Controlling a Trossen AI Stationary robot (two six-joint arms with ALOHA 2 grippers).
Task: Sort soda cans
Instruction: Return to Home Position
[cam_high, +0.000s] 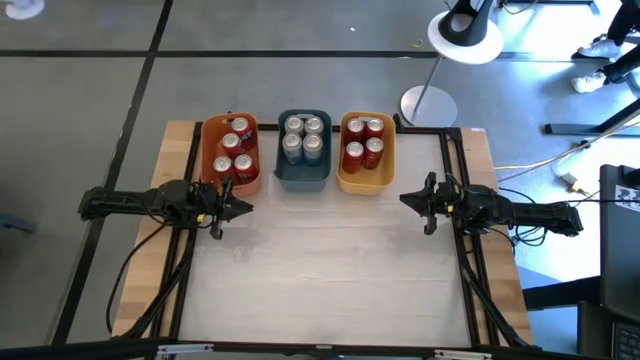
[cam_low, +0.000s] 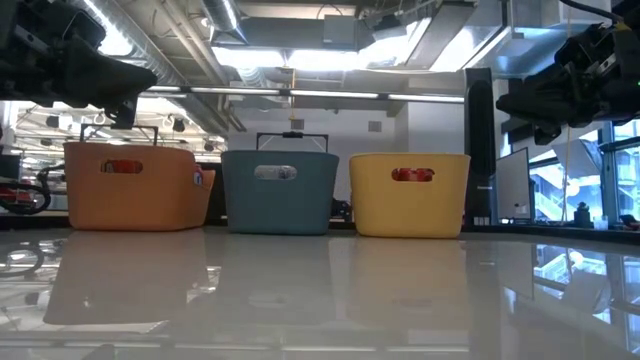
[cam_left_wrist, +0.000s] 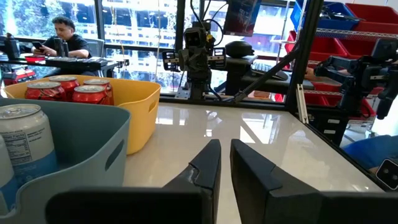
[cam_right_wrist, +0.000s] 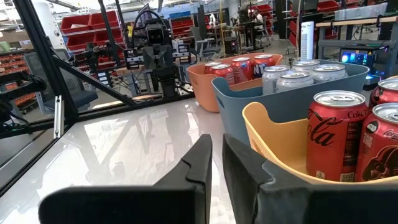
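Left end effector (cam_high: 238, 208), fingers nearly together and empty, hangs left of the blue-grey bin (cam_high: 303, 182). Right end effector (cam_high: 408, 200) hangs likewise on its right. Soda cans (cam_high: 293, 126) fill that bin and the orange bin (cam_high: 207, 150) and yellow bin (cam_high: 365, 184) flanking it. Sorting looks done; both arms are already parked.

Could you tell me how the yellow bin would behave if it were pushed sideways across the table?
It would probably slide rather than tip: the yellow bin sits low and wide on the glossy table. Its four upright red cans add weight and might rattle inside.
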